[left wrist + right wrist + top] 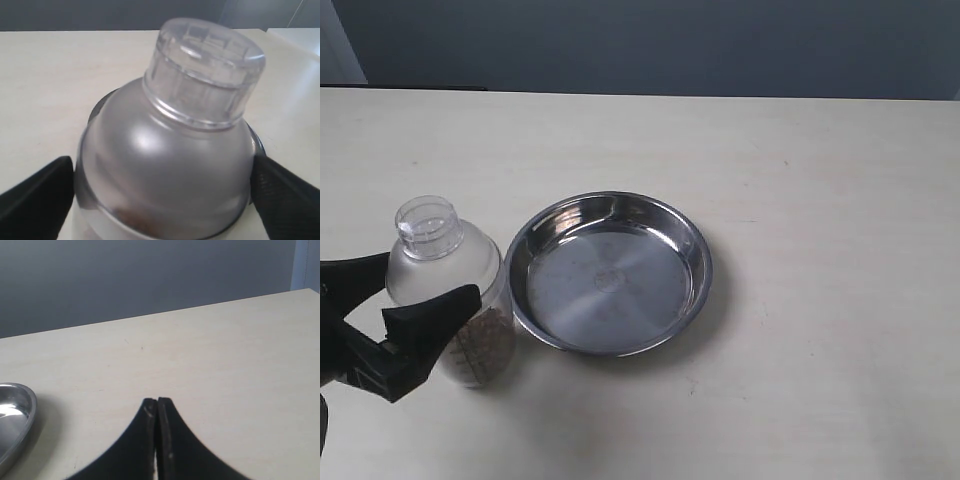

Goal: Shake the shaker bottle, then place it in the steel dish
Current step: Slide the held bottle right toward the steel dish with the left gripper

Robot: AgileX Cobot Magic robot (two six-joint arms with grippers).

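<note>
The shaker bottle (450, 290) is clear with a frosted dome, a round cap (428, 225) and brown pellets at its base. It is at the front left, just left of the steel dish (692, 238), a wide shiny shallow pan. My left gripper (430, 280) is shut on the bottle below its dome, one black finger on each side. In the left wrist view the dome (165, 165) fills the frame between both fingers (35, 195). I cannot tell whether the bottle rests on the table. My right gripper (157, 401) is shut on nothing, over bare table, right of the dish (15, 410).
The pale table (820, 150) stretches behind and to the right of the dish. A dark wall (640, 40) runs behind the table's far edge. The right arm does not show in the exterior view.
</note>
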